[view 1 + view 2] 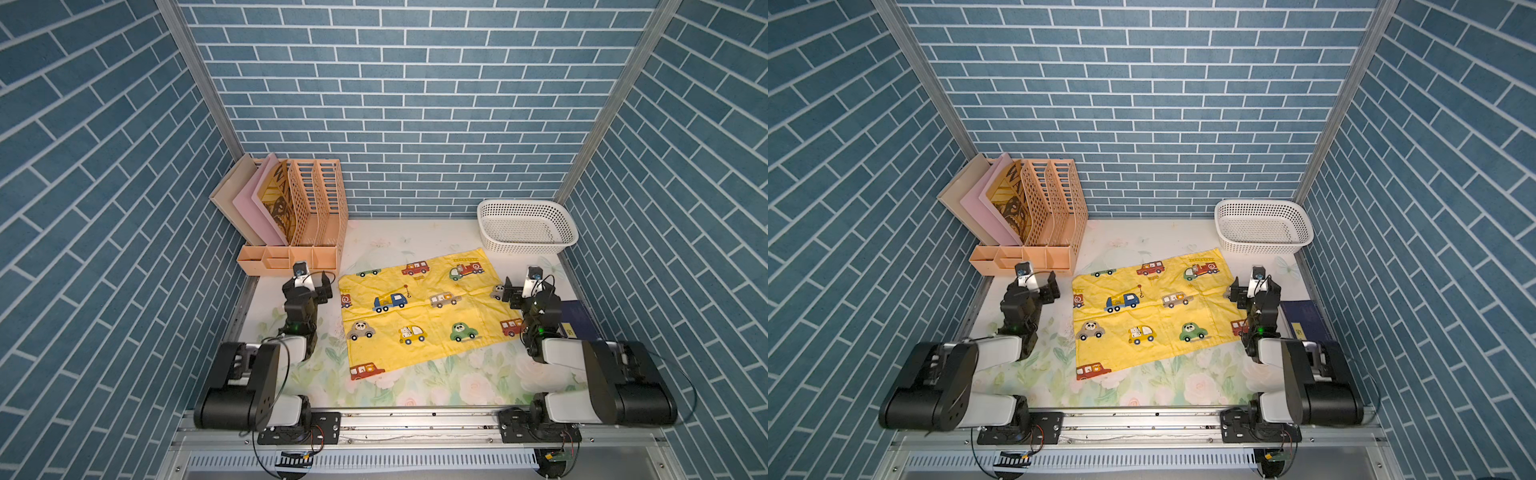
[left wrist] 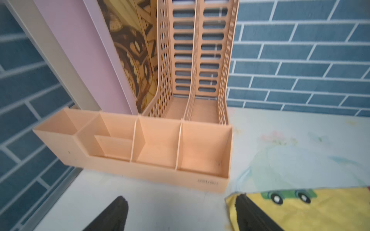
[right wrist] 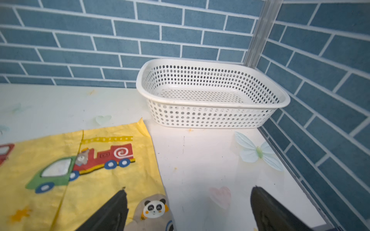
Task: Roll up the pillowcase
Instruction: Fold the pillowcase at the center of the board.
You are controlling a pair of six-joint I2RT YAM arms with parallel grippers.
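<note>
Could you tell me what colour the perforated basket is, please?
The basket is white, clearest in the right wrist view.

Left arm (image 1: pixel 266 365) and right arm (image 1: pixel 590 370) both folded low, elbows back, forearms pointing away from the bases, roughly mirrored and well apart. Left gripper (image 1: pixel 309 284) jaws spread wide, nothing between them; left wrist view shows its black fingers (image 2: pixel 115 214) far apart. Right gripper (image 1: pixel 527 289) likewise wide and empty, its fingers (image 3: pixel 111 212) far apart in right wrist view. Both grippers low, tilted slightly down. Green light on each wrist.
</note>
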